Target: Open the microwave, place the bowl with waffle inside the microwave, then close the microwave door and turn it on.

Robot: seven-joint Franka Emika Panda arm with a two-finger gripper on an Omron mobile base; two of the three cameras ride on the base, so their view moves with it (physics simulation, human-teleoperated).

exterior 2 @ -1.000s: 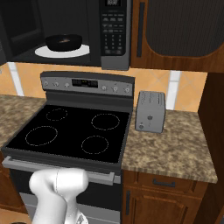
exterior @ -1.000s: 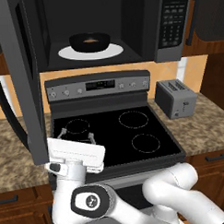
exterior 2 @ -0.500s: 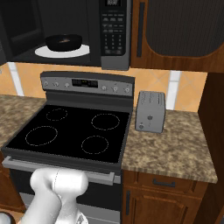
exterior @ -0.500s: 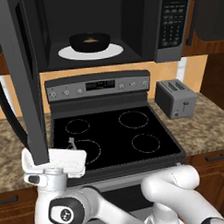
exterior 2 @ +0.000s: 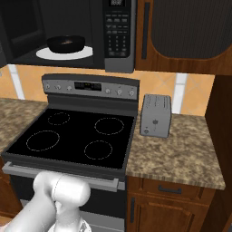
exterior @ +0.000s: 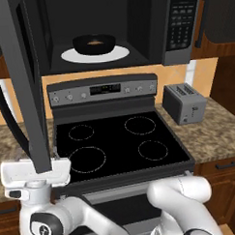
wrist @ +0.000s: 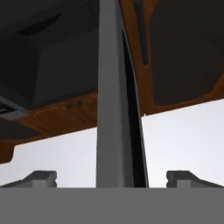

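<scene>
Two fingertips [wrist: 40, 176] spread wide below microwave door [exterior: 22, 85]; gripper [wrist: 112, 177] holds nothing, bowl [exterior: 94, 43] on turntable.

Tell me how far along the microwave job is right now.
Done: the microwave door stands open, and the bowl with the waffle sits on the turntable plate inside the microwave. In hand: the gripper is moving left below the door, empty. Left: closing it and turning it on.
</scene>
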